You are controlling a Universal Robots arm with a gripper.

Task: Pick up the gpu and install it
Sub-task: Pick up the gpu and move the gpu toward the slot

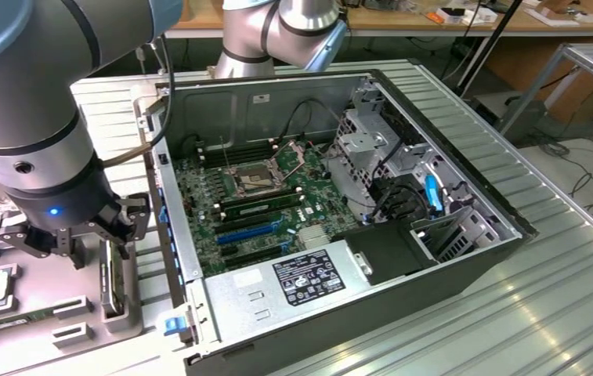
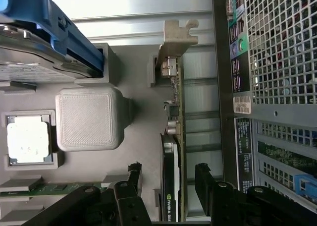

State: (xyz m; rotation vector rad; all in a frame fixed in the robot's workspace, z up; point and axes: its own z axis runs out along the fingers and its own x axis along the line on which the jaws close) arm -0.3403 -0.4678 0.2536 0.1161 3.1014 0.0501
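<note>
The table (image 1: 558, 258) has a ribbed metal top. An open computer case (image 1: 432, 305) lies on its side in the middle of it. Just beside the case, toward the exterior view's left, lies a grey tray (image 2: 136, 72). The tray holds a gpu (image 2: 174, 112) standing on edge, a drive (image 2: 29, 57), a processor (image 2: 27, 139) and a memory stick (image 2: 44, 189).

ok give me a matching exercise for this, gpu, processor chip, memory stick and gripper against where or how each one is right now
Things:
1. gpu
2. processor chip
3. memory stick
4. gripper

Places or states:
A. lying flat in a square recess of the grey tray
B. open, holding nothing
C. standing on edge in a slot of the tray
D. green, lying in a long narrow recess

Pairs: 1-C, 2-A, 3-D, 4-B
</note>
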